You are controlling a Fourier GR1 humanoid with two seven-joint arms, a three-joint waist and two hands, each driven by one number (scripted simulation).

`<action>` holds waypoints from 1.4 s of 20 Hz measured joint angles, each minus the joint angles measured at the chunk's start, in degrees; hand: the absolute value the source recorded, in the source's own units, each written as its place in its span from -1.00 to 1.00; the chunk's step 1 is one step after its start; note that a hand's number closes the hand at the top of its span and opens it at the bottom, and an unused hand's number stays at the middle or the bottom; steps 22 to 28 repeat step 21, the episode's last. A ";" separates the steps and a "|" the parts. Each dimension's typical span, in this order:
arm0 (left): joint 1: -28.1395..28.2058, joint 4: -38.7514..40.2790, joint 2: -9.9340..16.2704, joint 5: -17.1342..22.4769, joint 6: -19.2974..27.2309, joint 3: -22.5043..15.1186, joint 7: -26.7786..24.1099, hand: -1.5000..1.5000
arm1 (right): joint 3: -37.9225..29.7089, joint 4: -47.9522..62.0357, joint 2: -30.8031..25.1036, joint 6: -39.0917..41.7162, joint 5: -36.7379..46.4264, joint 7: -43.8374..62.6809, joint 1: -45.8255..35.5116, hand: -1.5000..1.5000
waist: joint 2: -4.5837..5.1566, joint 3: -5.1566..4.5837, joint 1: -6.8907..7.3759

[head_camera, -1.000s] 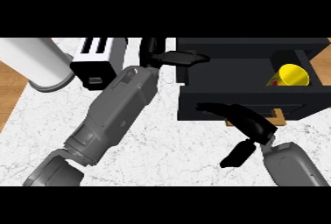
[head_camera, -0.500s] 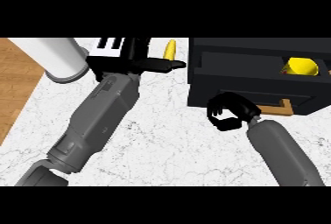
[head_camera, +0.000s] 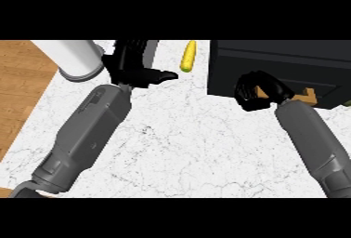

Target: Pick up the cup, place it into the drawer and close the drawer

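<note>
- At the far right of the counter (head_camera: 178,139) we see the black drawer unit (head_camera: 281,65); its front looks flush, so we judge the drawer shut or nearly so, though its right end runs off view.
- Our right hand (head_camera: 257,90) sits against the unit's front face, fingers curled together on nothing we can see.
- Our left hand (head_camera: 133,69) is far back on the counter, fingers extended and apart, thumb pointing right, nothing in it.
- Cup: not visible anywhere; we take it to be inside the drawer, but cannot confirm that.
- Also noted: a white cylinder (head_camera: 75,58) at the far left, a yellow corn cob (head_camera: 188,56) between left hand and drawer unit, a small wooden piece (head_camera: 307,96) beside the right wrist.
- Risk: if a gap remains, pulling back now leaves the drawer unclosed.
- Risk: curled fingers could catch the front when withdrawing and drag it open.
- Risk: a careless left-hand sweep could roll the cob.
</note>
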 measured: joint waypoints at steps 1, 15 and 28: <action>0.58 -0.43 -0.03 -0.05 -0.32 -0.24 0.03 -1.00 | -0.46 0.60 0.02 0.41 -0.49 -0.31 -0.28 1.00 | -0.03 0.03 0.08; 3.97 -4.15 2.57 0.29 -4.54 -0.96 1.22 -1.00 | -3.85 0.48 -2.50 10.19 -6.77 -1.96 0.42 1.00 | 0.35 0.49 2.24; 5.10 -5.11 2.97 0.62 -5.92 -1.03 1.30 -1.00 | -4.76 -0.91 -3.61 14.38 -9.24 -1.27 1.18 1.00 | 0.72 0.73 2.98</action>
